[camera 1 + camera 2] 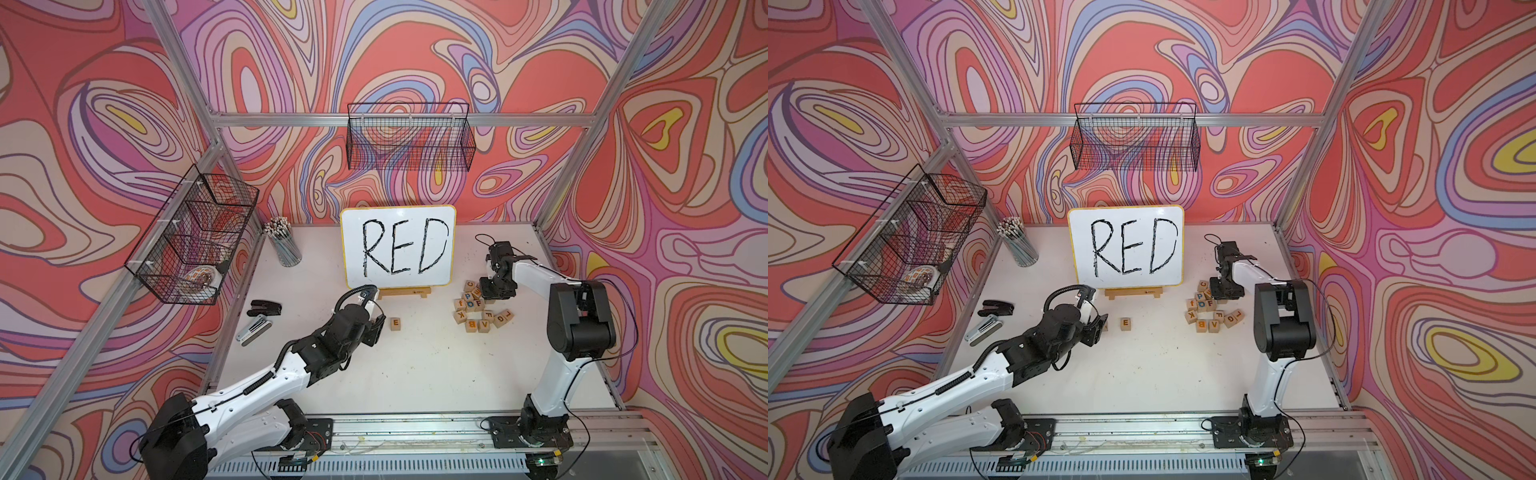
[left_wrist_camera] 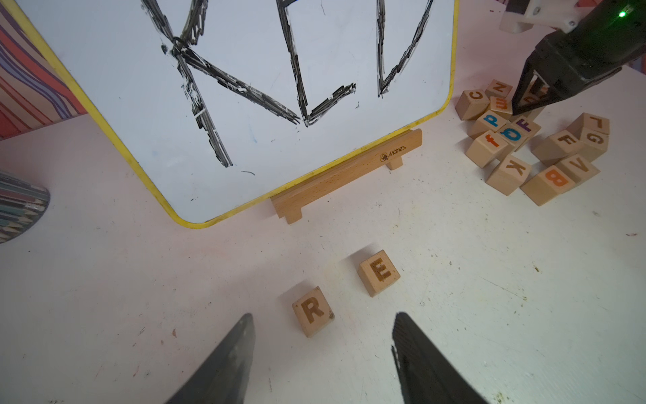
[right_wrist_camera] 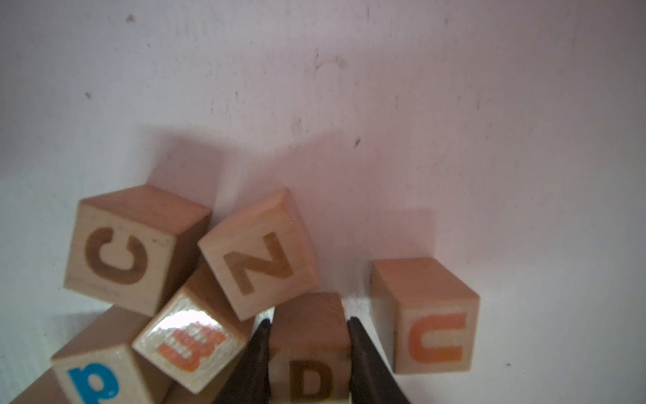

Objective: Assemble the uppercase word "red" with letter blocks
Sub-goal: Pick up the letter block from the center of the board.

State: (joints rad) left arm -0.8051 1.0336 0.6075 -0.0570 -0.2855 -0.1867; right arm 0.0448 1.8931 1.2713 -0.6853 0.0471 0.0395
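Both arms are built of glossy white links (image 1: 550,382) joined by bulky black motor housings (image 1: 579,320). A black ribbed cable sleeve (image 1: 257,384) is run along the left arm (image 1: 266,397), and a black hose (image 1: 347,294) is looped at its wrist. Dark, tapered fingers (image 2: 223,363) are fitted to the left claw (image 2: 323,314). A small green light (image 2: 622,14) is shown on the black wrist of the right arm (image 2: 576,59).

R block (image 2: 312,311) and E block (image 2: 379,273): pale wooden cubes, brown capitals up, resting near each other on the surface (image 2: 472,314), not touching. D block (image 3: 309,353) pinched in right gripper (image 3: 309,319)
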